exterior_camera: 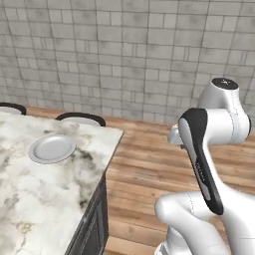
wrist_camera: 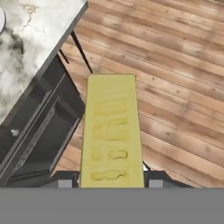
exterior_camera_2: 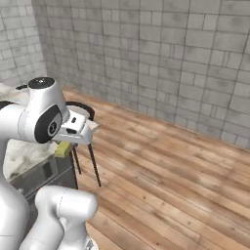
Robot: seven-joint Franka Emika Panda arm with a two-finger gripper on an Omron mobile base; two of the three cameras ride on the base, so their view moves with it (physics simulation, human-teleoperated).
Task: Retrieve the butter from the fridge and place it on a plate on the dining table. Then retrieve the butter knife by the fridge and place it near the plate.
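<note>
Low at the bottom centre of the hand view, the two-finger gripper is clamped on the pale yellow-green stick of butter, one dark finger pressed to each long side. The stick juts forward from the jaws, lengthwise up the middle of the frame, so its far end leads and its flat face looks up at the camera. My guess is that it is held that way so it can be laid flat on its broad side.

In the right base view the butter peeps out as a small yellowish block under the white wrist, left of centre, beside the marble edge and above the floor, not yet over the top.

Its upper face is matt and shallowly embossed with rounded marks; the edges look straight and the end square.

Further out, the white-and-grey-veined marble dining table fills the lower left of the left base view, its dark grey panelled base showing at the left of the hand view. On it, towards the left edge of that base view, sits the round pale grey-white plate with nothing on it, well apart from the butter. Black round-backed stools stand behind, over a brown plank floor.
</note>
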